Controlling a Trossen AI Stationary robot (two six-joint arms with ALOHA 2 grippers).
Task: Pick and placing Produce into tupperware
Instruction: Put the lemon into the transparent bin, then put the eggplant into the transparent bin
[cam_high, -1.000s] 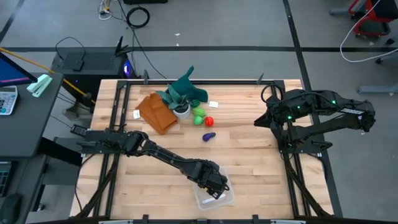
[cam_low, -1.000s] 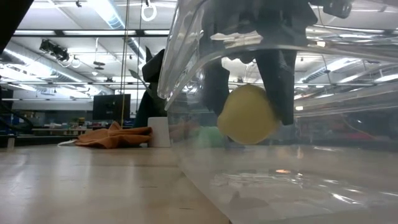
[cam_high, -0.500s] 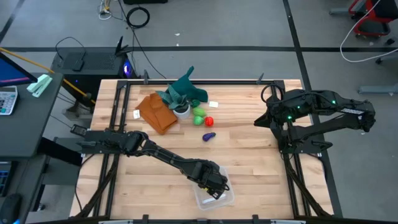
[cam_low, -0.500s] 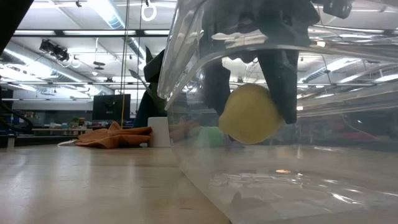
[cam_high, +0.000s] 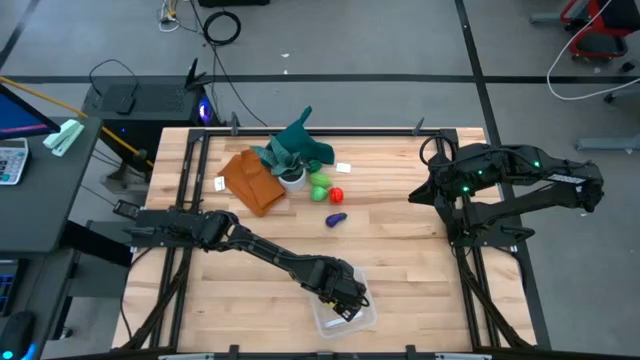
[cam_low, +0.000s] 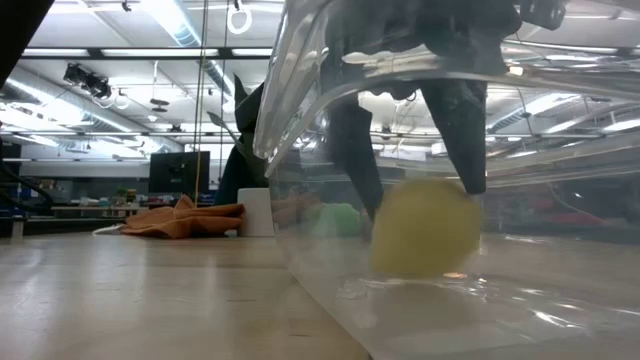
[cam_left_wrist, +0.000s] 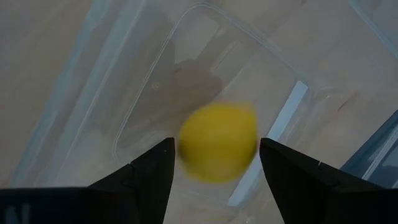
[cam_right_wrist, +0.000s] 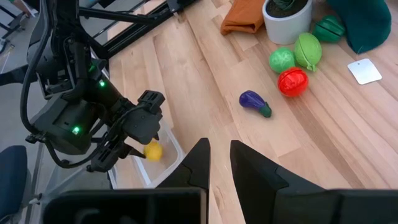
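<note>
My left gripper (cam_high: 345, 303) hangs open over the clear tupperware (cam_high: 368, 320) near the table's near edge. In the low view its fingers (cam_low: 468, 150) stand spread just above the yellow toy fruit (cam_low: 425, 228), which shows blurred low in the container and free of the fingers. The left wrist view shows the yellow fruit (cam_left_wrist: 217, 142) between the open fingers, over the container floor. Two green pieces (cam_right_wrist: 282, 60), a red one (cam_right_wrist: 292, 81) and a purple one (cam_right_wrist: 255, 102) lie on the wood. My right gripper (cam_right_wrist: 219, 149) waits shut over the table's right side.
A white pot with teal leaves (cam_high: 292, 175) and an orange-brown cloth (cam_high: 250, 180) sit at the far middle, with a white card (cam_high: 343, 167) beside them. Bare wood lies between the loose produce and the container. Black frame rails run along both table sides.
My left gripper has opened inside the container and let go of the yellow fruit. The fruit, held above the container floor a second ago, has dropped from between the fingers to near the container floor.
</note>
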